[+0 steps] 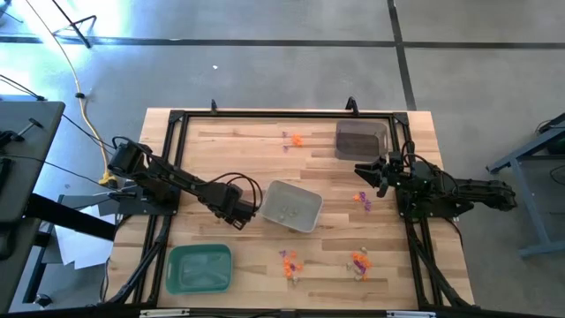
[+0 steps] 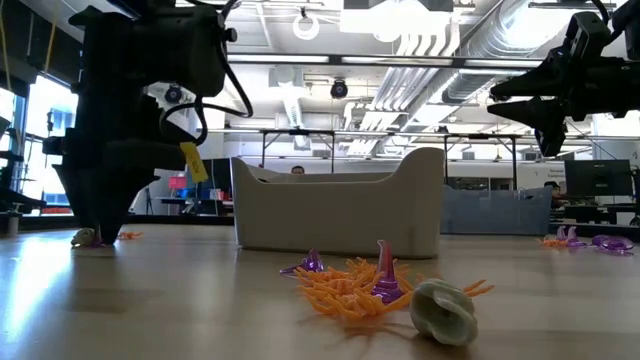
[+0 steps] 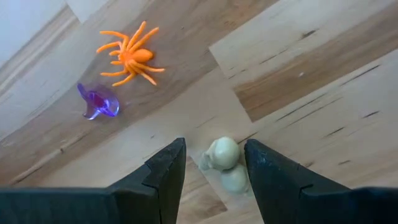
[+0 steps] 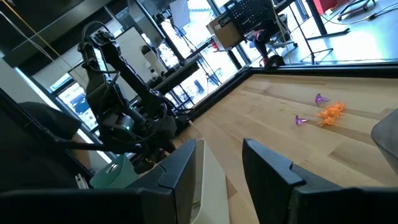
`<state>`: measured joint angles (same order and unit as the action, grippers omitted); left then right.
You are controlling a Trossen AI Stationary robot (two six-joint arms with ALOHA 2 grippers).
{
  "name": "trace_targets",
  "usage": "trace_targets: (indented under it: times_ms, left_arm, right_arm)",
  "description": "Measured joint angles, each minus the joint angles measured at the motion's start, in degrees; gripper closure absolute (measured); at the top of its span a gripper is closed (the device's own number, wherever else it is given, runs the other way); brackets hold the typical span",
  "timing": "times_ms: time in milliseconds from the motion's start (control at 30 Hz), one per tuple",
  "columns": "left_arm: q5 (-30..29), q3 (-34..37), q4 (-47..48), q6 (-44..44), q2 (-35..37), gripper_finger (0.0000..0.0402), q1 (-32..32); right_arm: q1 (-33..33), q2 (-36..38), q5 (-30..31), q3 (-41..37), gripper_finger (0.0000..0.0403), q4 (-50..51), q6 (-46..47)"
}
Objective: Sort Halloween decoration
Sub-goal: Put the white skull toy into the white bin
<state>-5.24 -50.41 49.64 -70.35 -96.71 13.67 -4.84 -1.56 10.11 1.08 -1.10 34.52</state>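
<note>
My left gripper [image 1: 238, 215] is open, fingers pointing down at the table, just left of the grey tray [image 1: 291, 207]. In the left wrist view its fingers [image 3: 214, 146] stand on either side of a pale whitish trinket [image 3: 222, 154] that lies on the wood, with a gap on each side. An orange spider [image 3: 130, 56] and a purple trinket [image 3: 96, 104] lie beyond it. My right gripper [image 1: 366, 172] is open and empty, held above the table near the dark tray [image 1: 360, 140]. It also shows in the low view [image 2: 550, 100].
A green tray [image 1: 200, 268] stands at the near left. Small heaps of orange and purple trinkets [image 1: 362, 201] lie at the far middle [image 1: 294, 140], beside my right gripper and near the front edge [image 1: 290, 262] [image 1: 359, 261]. A black frame [image 1: 177, 119] borders the table.
</note>
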Motion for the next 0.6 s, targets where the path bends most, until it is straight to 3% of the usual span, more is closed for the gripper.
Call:
trace_targets:
  times_ms: [133,433,600]
  left_arm:
    - [-0.38,0.03,-0.30,0.04,-0.03,0.0255,0.02]
    - [-0.40,0.09,-0.88,-0.09,-0.11,0.0352,0.02]
    - [-0.72,0.11,-1.29,-0.09,-0.11,0.0375,0.02]
  right_arm:
    - [0.00,0.00,0.02,0.00,0.0277,0.00,-0.01]
    - [0.00,0.00,0.01,-0.01,0.0277,0.00,-0.01]
    - [0.01,0.00,0.02,-0.01,0.0277,0.00,-0.01]
